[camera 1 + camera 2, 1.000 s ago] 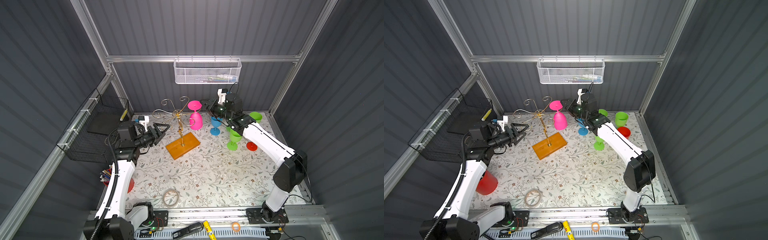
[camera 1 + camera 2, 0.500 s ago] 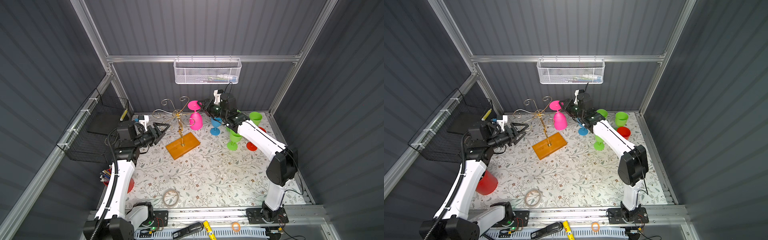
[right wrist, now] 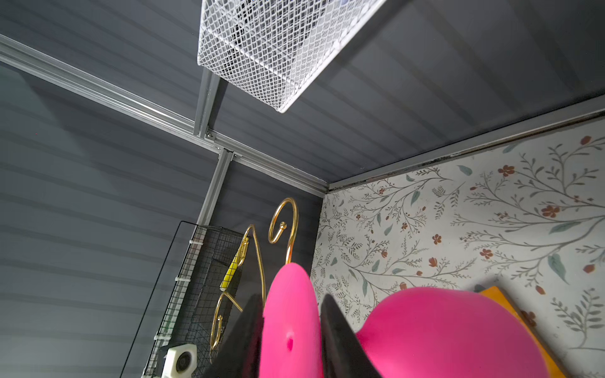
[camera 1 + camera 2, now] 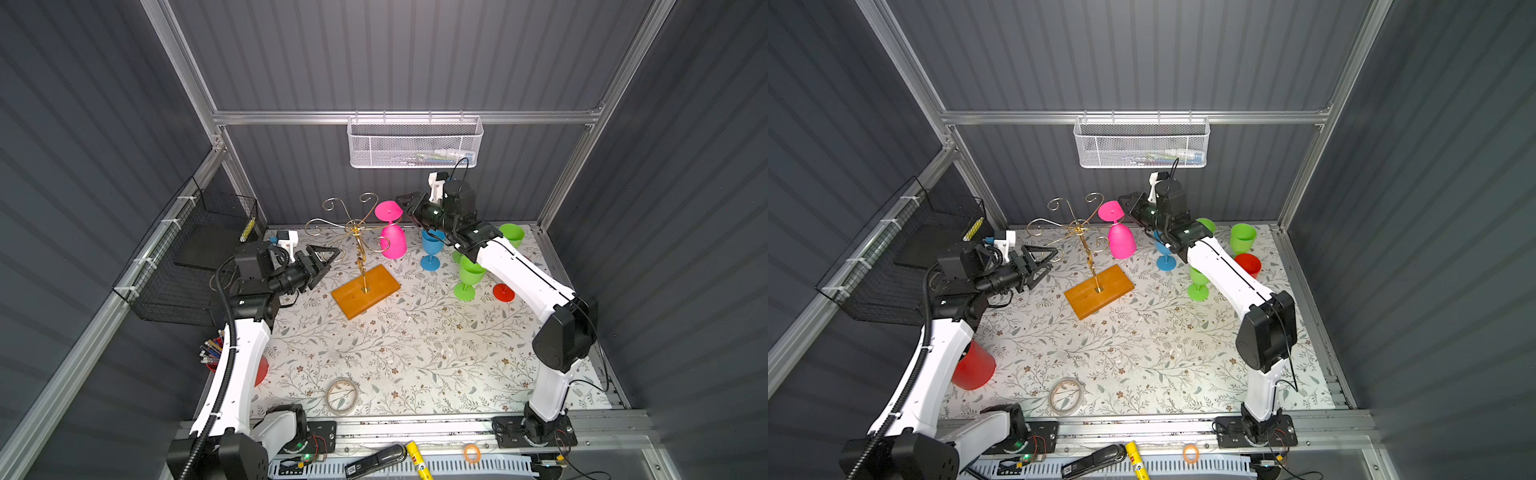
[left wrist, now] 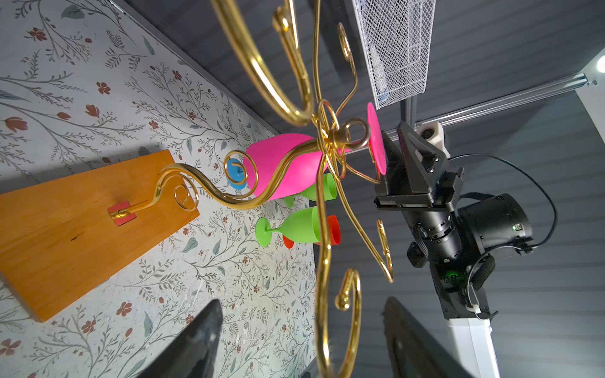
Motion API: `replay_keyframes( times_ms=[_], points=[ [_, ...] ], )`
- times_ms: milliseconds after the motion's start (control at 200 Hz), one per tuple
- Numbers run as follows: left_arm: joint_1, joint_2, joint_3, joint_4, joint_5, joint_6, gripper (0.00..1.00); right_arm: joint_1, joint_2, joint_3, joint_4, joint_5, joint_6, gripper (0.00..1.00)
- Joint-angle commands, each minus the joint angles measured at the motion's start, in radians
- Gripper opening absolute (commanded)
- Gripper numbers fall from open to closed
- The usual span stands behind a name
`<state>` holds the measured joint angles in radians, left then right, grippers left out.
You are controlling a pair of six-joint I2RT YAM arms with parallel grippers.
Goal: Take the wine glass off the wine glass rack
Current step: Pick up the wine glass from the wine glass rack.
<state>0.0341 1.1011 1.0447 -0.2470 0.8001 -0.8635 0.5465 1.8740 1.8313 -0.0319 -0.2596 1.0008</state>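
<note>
Glass (image 4: pixel 392 244): pink, hangs bowl-down from a scroll arm of the rack (image 4: pixel 365 291), foot uppermost, clear of the desk (image 4: pixel 415 353), just where it hung a second ago. Has company: right pincer (image 4: pixel 405 208), already close to the foot a second ago, still right at it in both top views. Seen from the right wrist, brackets the foot with one finger (image 3: pixel 242 342) at each side and no gap to be made out; whether truly gripping or only closing in cannot be told. Left pincer (image 4: pixel 330 258) unmoved, beside the rack on the far side of the stem from the glass. Gapes wide in the left wrist view, with a gold scroll arm passing between the fingers and touching neither. Rack base flat on the desk, unshifted. Blue glass (image 4: pixel 431 249) and green glasses (image 4: pixel 469 274) upright on the desk by the right arm, as before.
</note>
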Motion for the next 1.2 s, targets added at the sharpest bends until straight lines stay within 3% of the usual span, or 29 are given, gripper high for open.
replay_keyframes(
  times_ms=[0,1196],
  points=[
    [0.0,0.004,0.035,0.009,0.01,0.028,0.78,0.002,0.014,0.025,0.0,-0.009,-0.013,0.31],
    [0.0,0.001,0.041,0.018,0.014,0.02,0.77,0.012,-0.045,-0.032,-0.017,0.008,-0.055,0.11]
  ],
)
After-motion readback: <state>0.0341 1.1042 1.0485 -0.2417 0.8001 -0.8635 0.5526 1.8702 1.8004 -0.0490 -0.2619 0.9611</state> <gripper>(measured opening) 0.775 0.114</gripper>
